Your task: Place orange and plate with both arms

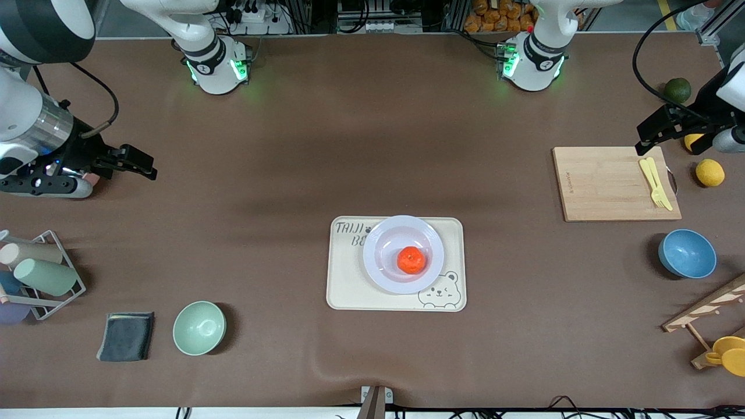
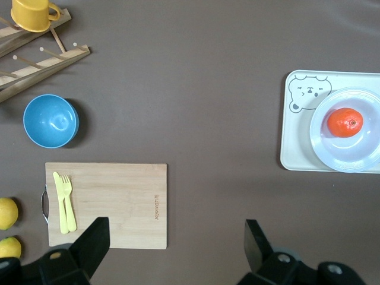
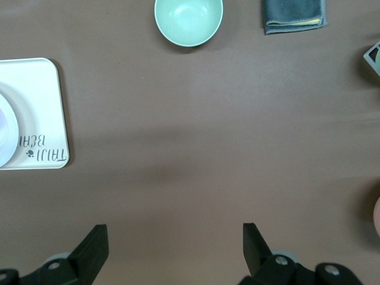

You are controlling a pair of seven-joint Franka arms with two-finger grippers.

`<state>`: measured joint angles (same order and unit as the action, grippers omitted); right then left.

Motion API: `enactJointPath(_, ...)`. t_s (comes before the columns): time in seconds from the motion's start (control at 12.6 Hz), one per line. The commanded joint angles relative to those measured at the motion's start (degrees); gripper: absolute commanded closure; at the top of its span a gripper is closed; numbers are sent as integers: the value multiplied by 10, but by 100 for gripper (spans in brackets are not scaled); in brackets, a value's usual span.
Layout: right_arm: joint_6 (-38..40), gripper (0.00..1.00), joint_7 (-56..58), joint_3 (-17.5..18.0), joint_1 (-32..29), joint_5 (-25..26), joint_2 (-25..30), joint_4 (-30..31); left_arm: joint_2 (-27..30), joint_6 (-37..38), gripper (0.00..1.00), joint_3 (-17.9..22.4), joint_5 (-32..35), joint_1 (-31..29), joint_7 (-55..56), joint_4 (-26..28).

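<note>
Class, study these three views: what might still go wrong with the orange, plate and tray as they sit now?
1. The orange lies loose on the glossy plate; a nudge might roll it off.
2. The plate fills only part of the tray, reaching close to one edge; a push could slide it over.

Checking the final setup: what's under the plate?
The plate, orange on it, sits on a cream bear tray. It covers part of the tray's lettering; anything else beneath is hidden.
</note>
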<state>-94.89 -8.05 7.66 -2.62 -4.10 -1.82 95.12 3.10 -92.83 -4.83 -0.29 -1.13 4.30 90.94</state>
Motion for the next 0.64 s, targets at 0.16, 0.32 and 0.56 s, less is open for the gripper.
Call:
enactJointPath(0.16,-20,0,0,10,-12,40,15,11,2,12,0,-2,-1,2,-27,-18)
enactJointPath(0.32,-30,0,3,5,-24,37,10,10,2,40,0,-3,0,7,-27,-28)
enactJointPath(0.56,-21,0,13,-2,-25,36,13,-13,-1,48,0,-9,8,4,-23,-29)
